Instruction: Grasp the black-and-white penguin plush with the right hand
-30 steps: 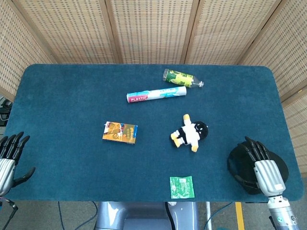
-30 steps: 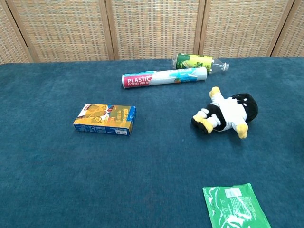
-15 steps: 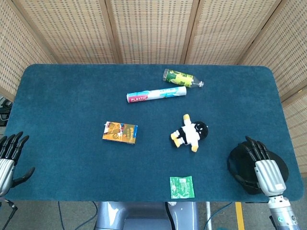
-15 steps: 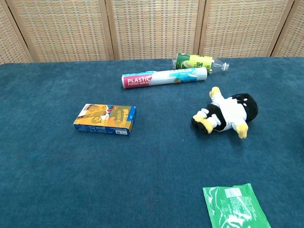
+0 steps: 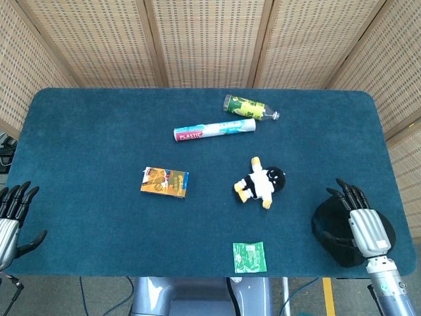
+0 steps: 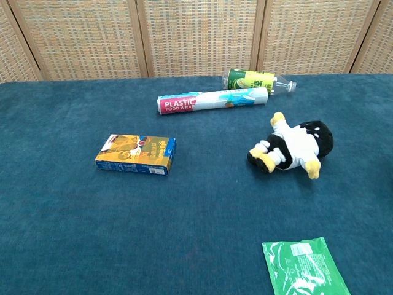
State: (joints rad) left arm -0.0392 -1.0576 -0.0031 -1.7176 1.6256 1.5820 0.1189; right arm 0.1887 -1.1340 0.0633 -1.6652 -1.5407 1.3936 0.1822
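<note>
At the lower right of the head view the right hand (image 5: 366, 222) hangs with fingers spread, holding nothing (a black object beneath it). Further up and left, well apart, the penguin plush (image 5: 260, 182) lies at mid-frame on the blue table (image 5: 99, 145).

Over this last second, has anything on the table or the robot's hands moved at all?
Only the right hand moved: it slid slightly toward the table's far edge, open, holding nothing. The penguin plush, snack box, plastic wrap roll, bottle, green packet and left hand stayed put.
</note>
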